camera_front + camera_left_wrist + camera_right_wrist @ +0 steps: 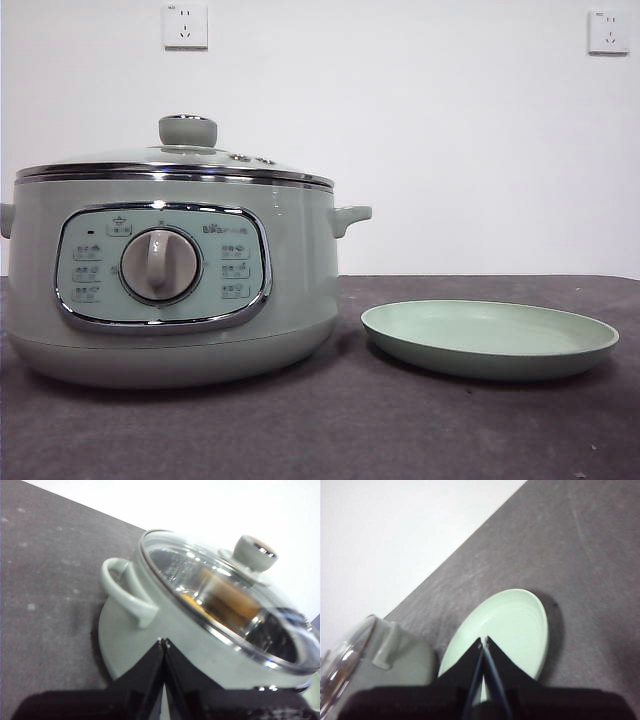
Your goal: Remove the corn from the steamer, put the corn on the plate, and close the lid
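The left gripper (164, 641), clenched on nothing, hangs nearer the lid (220, 595) than the right gripper (483, 640), likewise clenched, short of the plate (515, 625).

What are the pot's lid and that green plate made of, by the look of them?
The lid looks like clear glass in a shiny chrome rim: the yellow corn shows through it, and it throws bright glints. Its pale green knob is probably plastic with a metal cap. The plate is matte pale green with soft, dull shading, so plastic or a similar composite rather than glazed ceramic, though that is uncertain.
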Robot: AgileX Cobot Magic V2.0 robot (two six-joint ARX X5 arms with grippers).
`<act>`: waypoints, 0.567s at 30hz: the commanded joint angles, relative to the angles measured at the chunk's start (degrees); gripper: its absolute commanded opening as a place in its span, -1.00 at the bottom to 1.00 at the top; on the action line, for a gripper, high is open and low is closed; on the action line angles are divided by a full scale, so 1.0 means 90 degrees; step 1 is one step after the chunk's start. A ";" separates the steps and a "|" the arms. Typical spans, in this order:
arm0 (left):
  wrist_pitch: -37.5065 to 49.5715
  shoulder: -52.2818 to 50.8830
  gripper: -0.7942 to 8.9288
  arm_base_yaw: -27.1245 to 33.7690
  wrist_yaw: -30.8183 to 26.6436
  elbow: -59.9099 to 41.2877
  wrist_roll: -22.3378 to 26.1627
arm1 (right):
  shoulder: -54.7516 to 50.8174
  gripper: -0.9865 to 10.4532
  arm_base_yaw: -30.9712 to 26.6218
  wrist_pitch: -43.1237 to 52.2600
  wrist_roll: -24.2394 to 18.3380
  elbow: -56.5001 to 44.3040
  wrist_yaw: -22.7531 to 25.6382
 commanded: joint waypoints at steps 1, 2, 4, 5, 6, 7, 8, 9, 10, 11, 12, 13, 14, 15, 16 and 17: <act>-0.0104 0.0078 -0.85 0.0022 0.0005 0.0447 -0.0012 | 0.0204 -0.85 -0.0002 -0.0056 -0.0384 0.0420 -0.0012; -0.0172 0.0158 -0.85 0.0022 0.0007 0.0597 -0.0012 | 0.0335 -0.85 -0.0002 -0.0104 -0.0559 0.0585 -0.0012; -0.0282 0.0357 -0.85 0.0022 0.0012 0.0889 0.0002 | 0.0614 -0.85 -0.0002 -0.0255 -0.0889 0.0940 -0.0012; -0.0333 0.0486 -0.85 0.0022 0.0012 0.1049 0.0046 | 0.0792 -0.85 -0.0002 -0.0352 -0.1071 0.1151 -0.0012; -0.0367 0.0634 -0.85 0.0022 0.0024 0.1207 0.0131 | 0.0979 -0.85 -0.0002 -0.0457 -0.1253 0.1375 -0.0012; -0.0403 0.0767 -0.85 0.0022 0.0029 0.1345 0.0185 | 0.1141 -0.85 -0.0002 -0.0551 -0.1406 0.1571 -0.0012; -0.0469 0.0933 -0.85 0.0022 0.0032 0.1520 0.0260 | 0.1343 -0.85 -0.0002 -0.0663 -0.1586 0.1809 -0.0012; -0.0546 0.1112 -0.85 0.0019 0.0036 0.1702 0.0364 | 0.1552 -0.85 -0.0002 -0.0780 -0.1785 0.2052 -0.0010; -0.0612 0.1273 -0.85 0.0019 0.0044 0.1863 0.0486 | 0.1736 -0.85 -0.0002 -0.0882 -0.1950 0.2263 -0.0012; -0.0687 0.1440 -0.85 0.0019 0.0070 0.2025 0.0612 | 0.1916 -0.85 -0.0002 -0.0971 -0.2101 0.2465 -0.0015; -0.0760 0.1639 -0.85 0.0019 0.0165 0.2220 0.0780 | 0.2132 -0.84 -0.0002 -0.1095 -0.2263 0.2708 -0.0012; -0.0845 0.1841 -0.85 0.0019 0.0238 0.2419 0.0937 | 0.2351 -0.84 -0.0002 -0.1229 -0.2416 0.2951 -0.0017; -0.0918 0.2021 -0.85 0.0019 0.0325 0.2596 0.1064 | 0.2540 -0.84 -0.0002 -0.1348 -0.2535 0.3157 -0.0034; -0.1010 0.2261 -0.85 0.0019 0.0430 0.2827 0.1219 | 0.2798 -0.84 -0.0002 -0.1528 -0.2701 0.3439 -0.0121; -0.1098 0.2441 -0.85 0.0019 0.0525 0.3009 0.1338 | 0.2997 -0.84 -0.0002 -0.1671 -0.2841 0.3648 -0.0199; -0.1190 0.2623 -0.85 0.0019 0.0597 0.3191 0.1430 | 0.3196 -0.84 -0.0002 -0.1824 -0.2960 0.3857 -0.0277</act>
